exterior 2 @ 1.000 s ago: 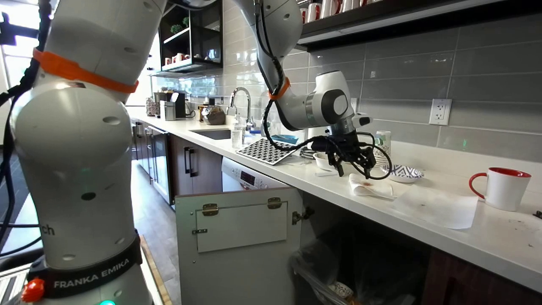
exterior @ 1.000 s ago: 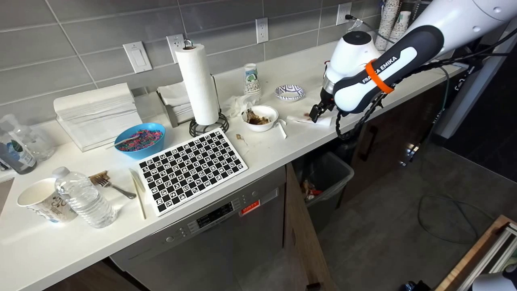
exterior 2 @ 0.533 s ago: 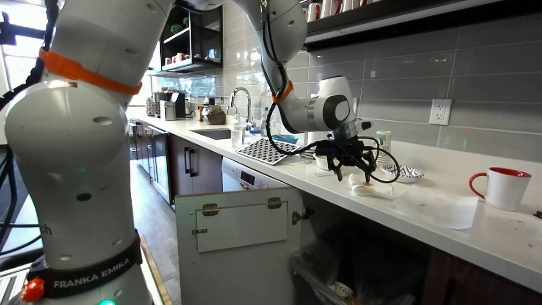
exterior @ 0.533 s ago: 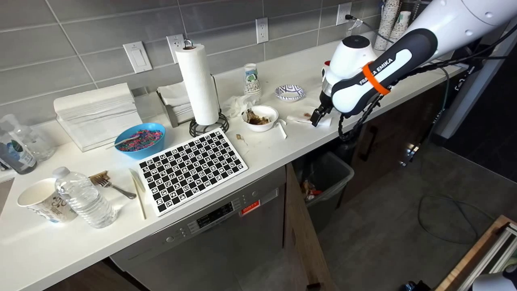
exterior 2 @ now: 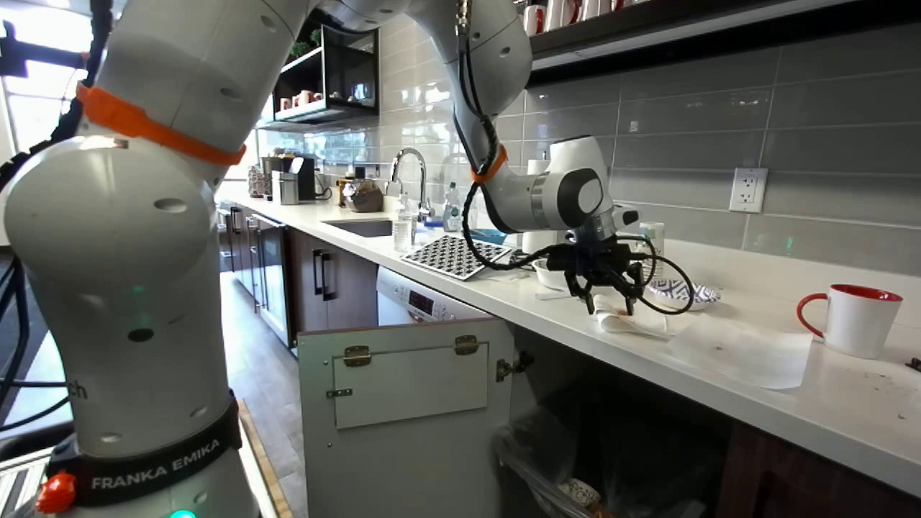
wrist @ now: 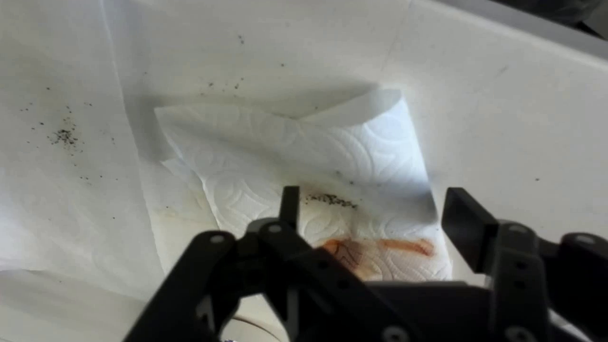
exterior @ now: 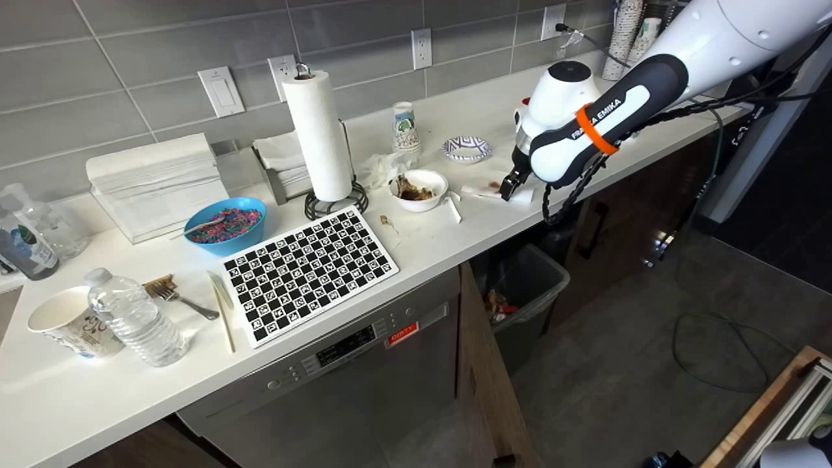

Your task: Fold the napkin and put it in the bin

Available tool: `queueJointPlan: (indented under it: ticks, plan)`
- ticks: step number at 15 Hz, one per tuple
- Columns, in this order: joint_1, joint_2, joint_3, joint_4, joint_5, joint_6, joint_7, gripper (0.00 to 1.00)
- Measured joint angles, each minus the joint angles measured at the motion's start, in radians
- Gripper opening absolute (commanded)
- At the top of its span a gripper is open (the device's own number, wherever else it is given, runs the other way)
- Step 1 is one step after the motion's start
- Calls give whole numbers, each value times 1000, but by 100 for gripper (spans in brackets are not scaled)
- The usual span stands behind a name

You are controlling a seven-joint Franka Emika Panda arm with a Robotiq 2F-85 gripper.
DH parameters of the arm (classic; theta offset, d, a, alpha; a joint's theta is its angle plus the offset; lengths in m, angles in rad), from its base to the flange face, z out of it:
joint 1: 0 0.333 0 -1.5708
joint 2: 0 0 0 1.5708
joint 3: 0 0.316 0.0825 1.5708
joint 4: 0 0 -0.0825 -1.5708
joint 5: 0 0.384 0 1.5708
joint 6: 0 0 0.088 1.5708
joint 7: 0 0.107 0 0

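The napkin (wrist: 313, 152) is a white embossed paper towel with orange-brown stains and dark specks. It lies on the counter, its upper edge curled up in the wrist view. In both exterior views the napkin (exterior: 480, 191) is partly behind my gripper (exterior: 509, 192). My gripper (wrist: 373, 199) is open above it, one finger (wrist: 289, 206) over the napkin and the opposite finger just past its side edge. Nothing is gripped; whether the fingertips touch the paper I cannot tell. The bin (exterior: 551, 276), dark with a pale liner edge, stands under the counter with some trash inside.
A white bowl (exterior: 434, 182) with brown scraps and a patterned bowl (exterior: 467, 148) stand near the napkin. A thin paper sheet (exterior 2: 745, 352) and a red-rimmed mug (exterior 2: 860, 320) are on the counter. The opened cabinet door (exterior 2: 410, 417) juts out beside the bin.
My gripper has come lower and shifted right in an exterior view, closer to the napkin. Its fingers have drawn slightly together. The napkin looks unmoved.
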Motion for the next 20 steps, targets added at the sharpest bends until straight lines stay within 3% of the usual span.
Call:
queueJointPlan:
  ticks: [6, 20]
  plan:
    - [-6, 32, 2, 30, 0, 0, -18, 2]
    - [2, -32, 0, 0, -2, 90, -17, 0]
